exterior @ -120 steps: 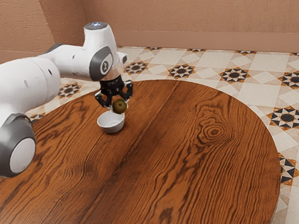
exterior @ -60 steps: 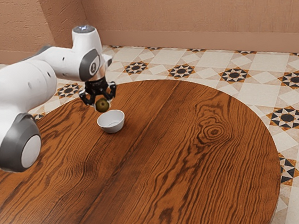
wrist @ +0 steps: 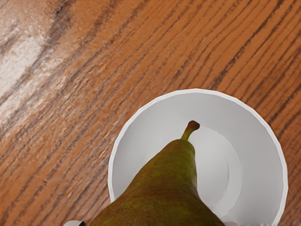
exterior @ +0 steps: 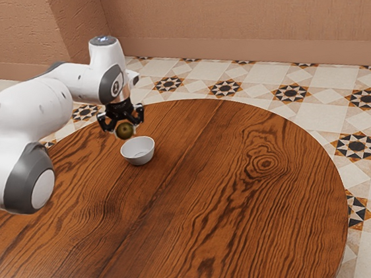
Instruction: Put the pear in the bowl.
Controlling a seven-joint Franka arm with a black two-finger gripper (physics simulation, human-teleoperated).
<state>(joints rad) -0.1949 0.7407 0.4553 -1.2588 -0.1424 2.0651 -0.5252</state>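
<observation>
One pear (exterior: 125,130) hangs in the air in the exterior view, pinched between the two fingers of the black pincer (exterior: 124,130); just below, and a little toward that view's right, a small white bowl (exterior: 138,156) sits upright on the round wooden worktop (exterior: 245,206), near its far edge; the white arm (exterior: 29,105) reaches in from the exterior view's left; patterned tiles (exterior: 290,93) cover the floor behind.

Seen in the wrist view, the green-brown pear overlaps the bowl; its neck narrows to a short brown stem (wrist: 192,126) against the bowl's pale inside; wood grain surrounds the rim, with a whitish sheen (wrist: 21,61) well apart from the bowl.
</observation>
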